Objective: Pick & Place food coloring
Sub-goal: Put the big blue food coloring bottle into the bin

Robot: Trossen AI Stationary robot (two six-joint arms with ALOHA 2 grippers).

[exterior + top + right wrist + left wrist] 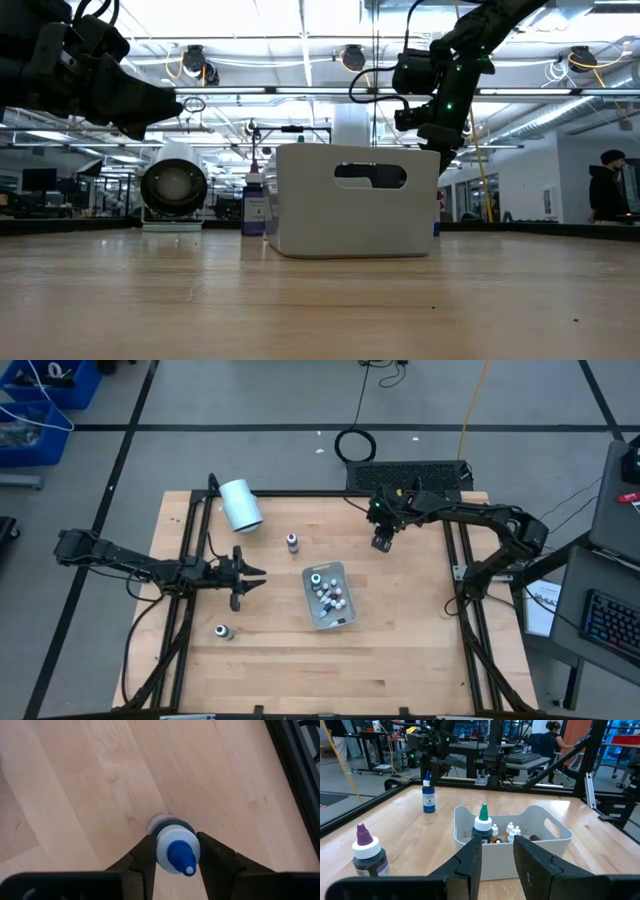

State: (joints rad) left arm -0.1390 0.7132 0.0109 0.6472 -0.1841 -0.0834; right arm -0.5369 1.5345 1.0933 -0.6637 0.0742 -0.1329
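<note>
A blue-topped food coloring bottle (176, 851) stands upright on the wooden table toward the far right, with my right gripper (175, 840) (383, 543) shut on it from above. My left gripper (497, 842) (258, 573) hovers level at mid-left, open with nothing between its fingers, pointing at the light grey tray (306, 596). Several small bottles stand in the tray, a green-topped one (483, 822) at its far left corner. A purple-topped bottle (366, 851) (292, 541) stands on its base left of the tray. Another small bottle (222, 630) sits near the front left. My right gripper pinches the bottle's white cap (162, 851), just below the blue tip, between its two fingers (142, 857). The fingers slant steeply down from above, one on each side of the cap. The bottle stands upright with its base on the table.
A big white cylinder (240, 505) lies on its side at the far left of the table. Black frame rails (187, 560) run along the left and right sides. Bare wood lies in front of the tray (340, 670).
</note>
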